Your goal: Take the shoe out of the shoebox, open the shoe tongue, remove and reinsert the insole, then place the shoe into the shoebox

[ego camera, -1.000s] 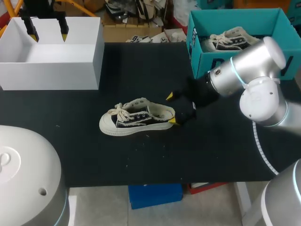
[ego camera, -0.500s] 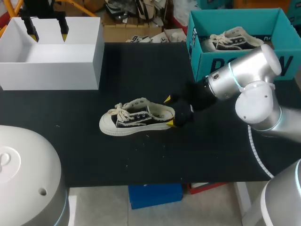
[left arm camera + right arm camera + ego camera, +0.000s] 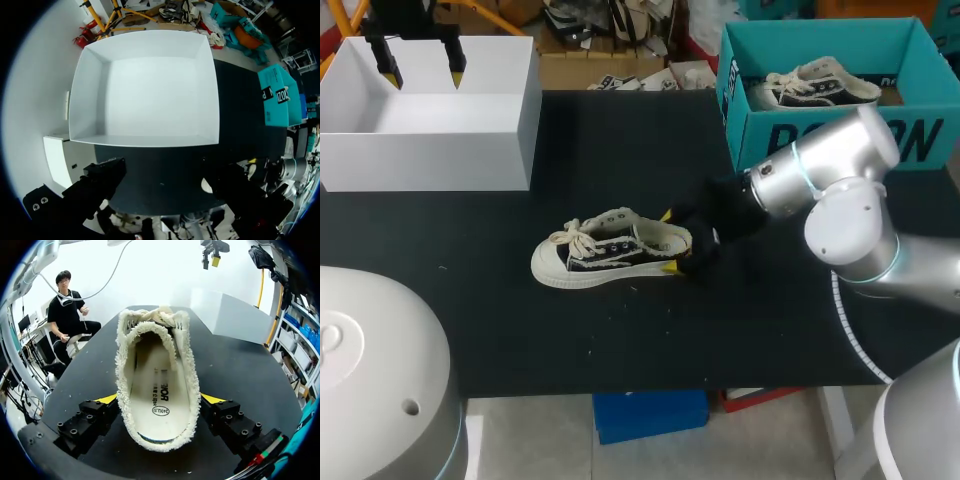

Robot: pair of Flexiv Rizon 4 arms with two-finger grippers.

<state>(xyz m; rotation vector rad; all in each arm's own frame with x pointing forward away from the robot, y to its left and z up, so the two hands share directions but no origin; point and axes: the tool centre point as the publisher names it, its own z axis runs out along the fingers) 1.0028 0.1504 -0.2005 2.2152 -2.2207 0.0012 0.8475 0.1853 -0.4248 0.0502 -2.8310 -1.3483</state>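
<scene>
The shoe (image 3: 610, 250) sits on its sole in the middle of the black tabletop (image 3: 620, 150). The right tool (image 3: 668, 241) is at the shoe's heel, with its fingers apart, one very close on each side. The left tool (image 3: 420, 66) hangs over the white box (image 3: 430, 155), fingers apart, holding nothing. The teal shoebox (image 3: 820, 140) holds another shoe (image 3: 815, 85).

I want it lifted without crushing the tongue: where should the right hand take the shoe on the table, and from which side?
At the heel, across its two sidewalls, coming in low from behind. The shoe stands upright on its sole, heel toward the right hand, which straddles it, open.
</scene>
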